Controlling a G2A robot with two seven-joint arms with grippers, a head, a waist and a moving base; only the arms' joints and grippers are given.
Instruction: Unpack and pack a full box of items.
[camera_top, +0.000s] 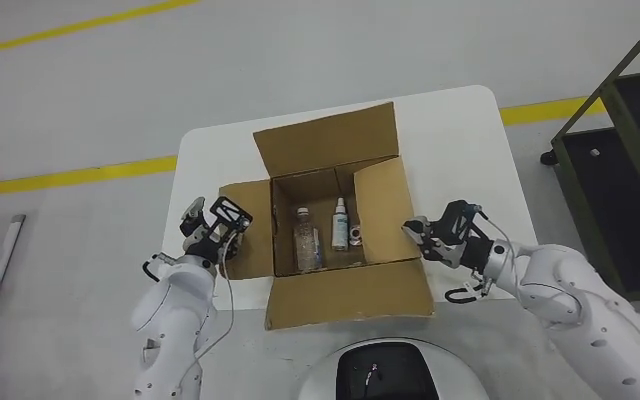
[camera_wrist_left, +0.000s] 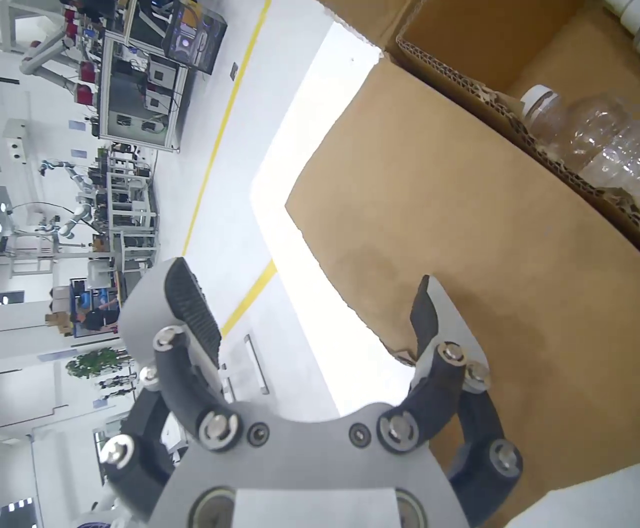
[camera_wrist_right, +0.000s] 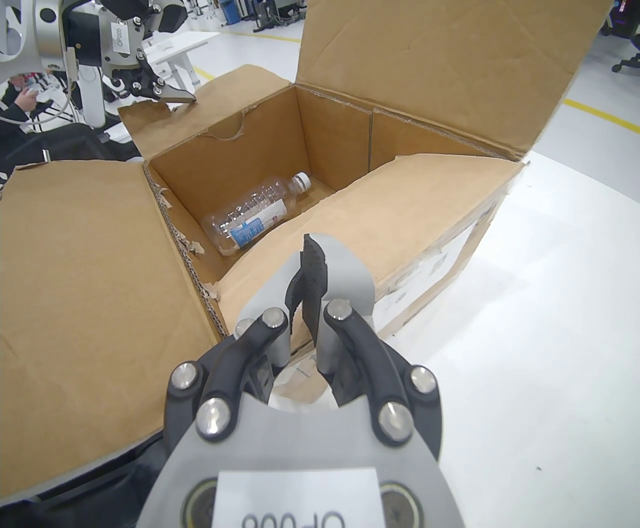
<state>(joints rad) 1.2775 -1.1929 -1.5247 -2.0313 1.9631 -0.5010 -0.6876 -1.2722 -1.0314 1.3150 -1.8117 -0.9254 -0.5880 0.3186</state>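
A brown cardboard box (camera_top: 345, 292) stands on a white table (camera_top: 460, 130) with all four flaps open and some torn edges. The back flap stands up and the left and front ones fold outward, while the right one leans inward over the opening. On the box floor, a clear plastic bottle (camera_top: 306, 240) with a white cap lies on its side along the left wall, cap toward the back. Beside it lies a small white spray bottle (camera_top: 340, 225). Just right of that is a small white round thing (camera_top: 357, 237), too small to identify.
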